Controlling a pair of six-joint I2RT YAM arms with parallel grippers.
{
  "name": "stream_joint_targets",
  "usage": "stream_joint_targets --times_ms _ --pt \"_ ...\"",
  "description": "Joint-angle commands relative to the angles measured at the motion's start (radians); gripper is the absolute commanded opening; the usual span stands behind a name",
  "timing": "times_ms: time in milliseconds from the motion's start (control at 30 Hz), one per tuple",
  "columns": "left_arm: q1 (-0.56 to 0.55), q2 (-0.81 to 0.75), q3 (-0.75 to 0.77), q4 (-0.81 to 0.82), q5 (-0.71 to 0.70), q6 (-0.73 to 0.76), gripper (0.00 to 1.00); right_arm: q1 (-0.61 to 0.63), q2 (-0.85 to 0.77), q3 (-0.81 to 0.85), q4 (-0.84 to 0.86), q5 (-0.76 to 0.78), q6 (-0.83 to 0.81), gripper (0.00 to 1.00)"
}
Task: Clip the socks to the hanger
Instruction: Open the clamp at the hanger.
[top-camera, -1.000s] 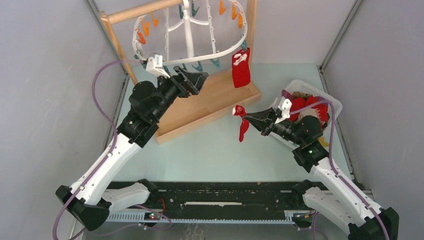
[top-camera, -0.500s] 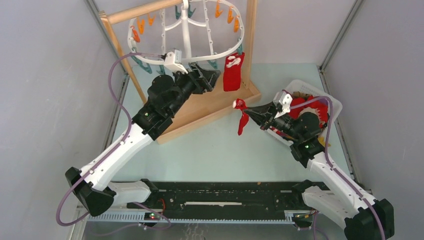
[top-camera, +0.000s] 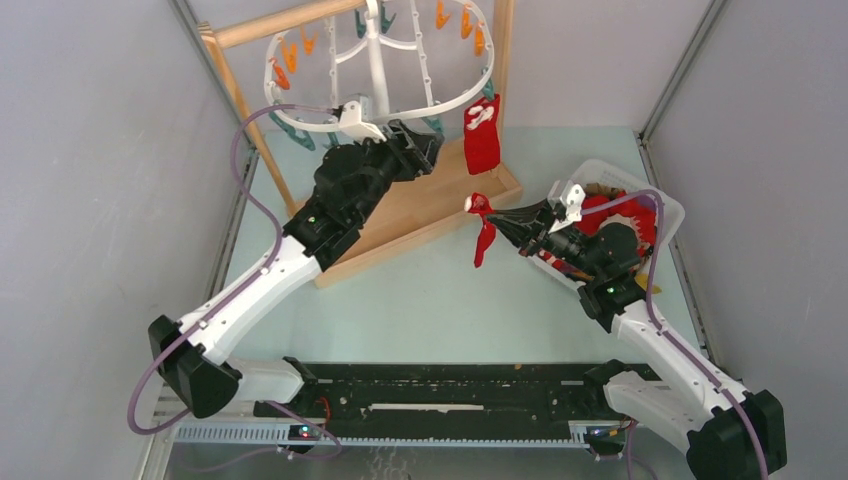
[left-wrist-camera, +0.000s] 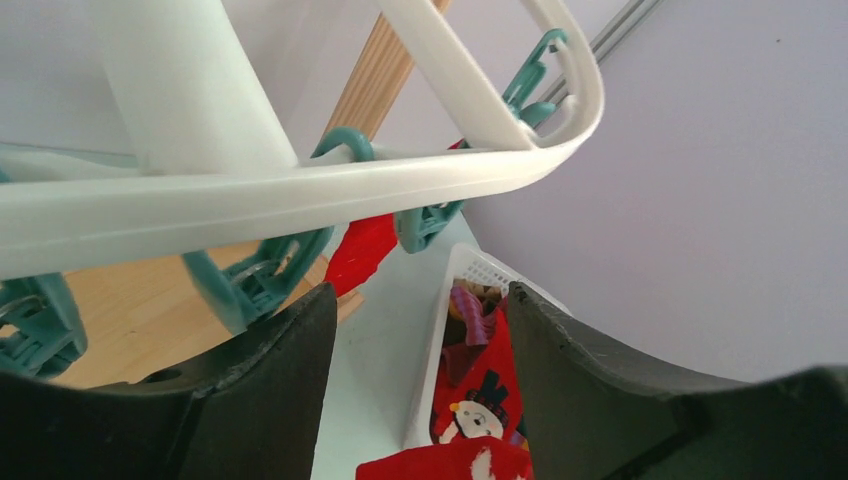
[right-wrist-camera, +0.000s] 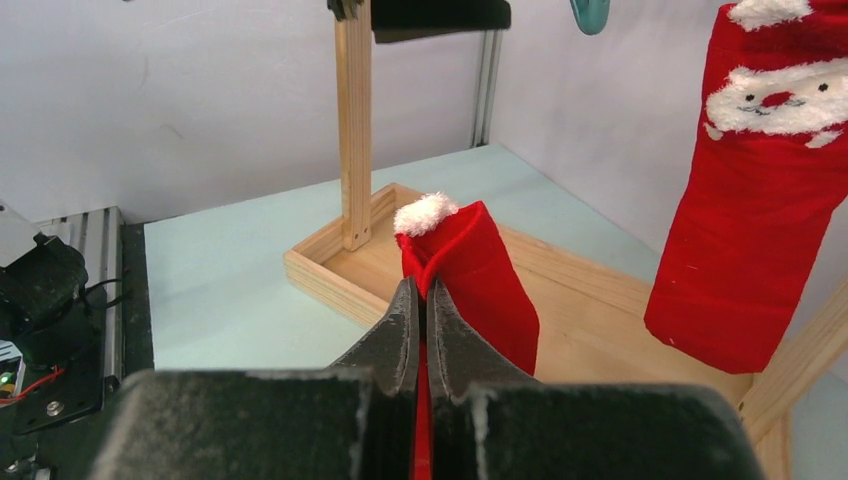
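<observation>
Since red sock (right-wrist-camera: 480, 270) hangs limp, soft, light: right claw (right-wrist-camera: 421, 290) pinched shut just under white cuff, judged best hold. Left claw (left-wrist-camera: 418, 300) parted, empty, beside teal clothespin (left-wrist-camera: 255, 285) under hanger (left-wrist-camera: 300, 190) rim.

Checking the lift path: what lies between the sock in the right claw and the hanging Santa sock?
Only the wooden tray, low in the gap between held sock and Santa sock; nothing else. The right wrist view shows it.

My right gripper (top-camera: 487, 212) pinched a dangling red sock (top-camera: 483, 243). My left gripper (top-camera: 428, 150) sat beneath the hanger (top-camera: 488, 75), beside the clipped sock (top-camera: 482, 135).
</observation>
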Motion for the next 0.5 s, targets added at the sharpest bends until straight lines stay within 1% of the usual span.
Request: stream_joint_targets --times_ms 0,233,467 --pt "-0.001 0.022 0.051 0.089 -0.036 -0.010 0.68 -0.003 0.005 0.016 0.066 0.005 0.024 0.00" --pt "-0.020 0.028 0.042 0.122 -0.061 -0.018 0.69 -0.003 0.014 0.017 0.086 0.012 0.028 0.00" --pt "-0.022 0.044 0.009 0.172 -0.143 -0.010 0.71 -0.003 0.013 0.017 0.091 0.013 0.033 0.00"
